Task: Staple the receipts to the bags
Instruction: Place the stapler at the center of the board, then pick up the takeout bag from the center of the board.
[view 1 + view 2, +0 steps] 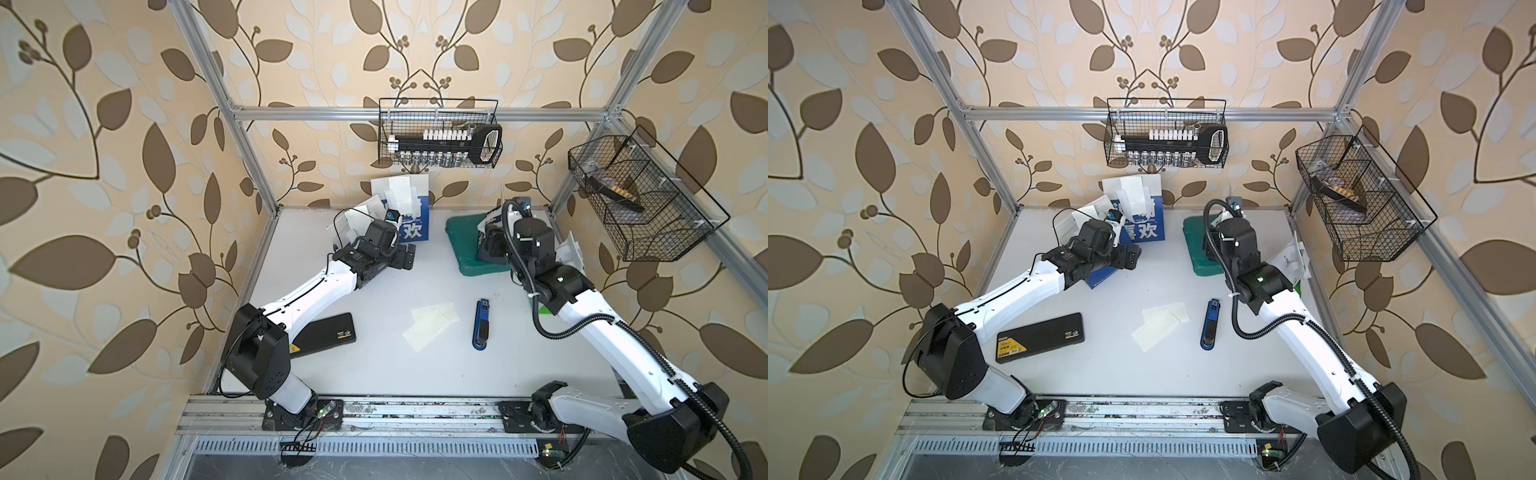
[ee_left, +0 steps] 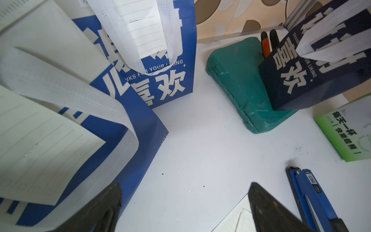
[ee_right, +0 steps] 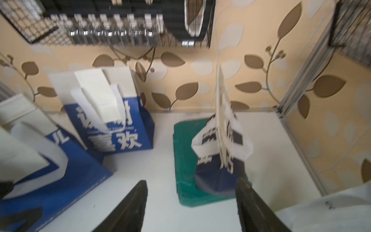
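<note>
Along the back wall stand the biggest pieces: the rear blue bag, upright, and the near blue bag by my left wrist, each carrying a stapled receipt. Being thin paper, they should be light and crease easily, so I judge the folded top rim the safest hold. Two smaller ones follow: the navy bag standing on the green case, and the white-and-green bag at the right edge of the table — four bags in all. One stapler lies mid-table, rigid and probably slick. Just beside it the loose receipts overlap — two or three, I cannot separate them. They look flimsy, so I would pinch a free corner. The left gripper gapes wide and empty. The right gripper stands parted around nothing.
</note>
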You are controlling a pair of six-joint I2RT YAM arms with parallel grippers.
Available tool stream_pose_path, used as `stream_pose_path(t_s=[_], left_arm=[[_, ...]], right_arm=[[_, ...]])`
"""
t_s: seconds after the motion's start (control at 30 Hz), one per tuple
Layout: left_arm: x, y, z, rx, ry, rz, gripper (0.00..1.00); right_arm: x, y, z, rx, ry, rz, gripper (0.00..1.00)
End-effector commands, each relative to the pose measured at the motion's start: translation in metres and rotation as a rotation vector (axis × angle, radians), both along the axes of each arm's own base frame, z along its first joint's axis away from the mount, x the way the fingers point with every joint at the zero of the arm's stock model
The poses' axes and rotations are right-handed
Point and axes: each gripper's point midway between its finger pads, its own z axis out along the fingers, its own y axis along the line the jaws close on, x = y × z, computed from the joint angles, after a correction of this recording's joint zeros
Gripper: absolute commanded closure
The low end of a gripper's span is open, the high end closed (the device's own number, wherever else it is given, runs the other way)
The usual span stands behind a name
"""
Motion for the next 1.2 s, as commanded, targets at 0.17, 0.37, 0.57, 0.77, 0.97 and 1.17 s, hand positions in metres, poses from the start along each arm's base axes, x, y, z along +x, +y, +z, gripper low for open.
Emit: stream_pose_path(t_s=[0.17,0.37,0.57,0.77,0.97,1.17], left_arm=[[-0.004,-0.005,0.028,-0.106,0.002,0.03,0.01],[-0.007,0.001,0.035,-0.078,-0.022,0.026,0.01],[-0.009,0.001,0.036,-0.073,-0.025,0.017,0.01],[-0.01,0.001,0.042,-0.061,-0.034,0.002,0.01],[-0.011,0.008,0.059,-0.036,-0.058,-0.017,0.01],[-0.018,0.022,0.091,-0.084,-0.087,-0.13,0.01]], right_arm=[[0.077,-0.024,0.014,-0.157,-0.019,-0.175,0.31],[0.108,-0.046,-0.003,-0.139,0.032,-0.227,0.31],[0.112,-0.054,-0.024,-0.085,0.084,-0.208,0.44],[0.099,-0.049,-0.028,-0.042,0.095,-0.139,0.9],[0.061,-0.013,-0.001,-0.003,0.043,0.136,1.0],[-0.004,0.065,0.005,0.017,0.071,0.691,0.99]])
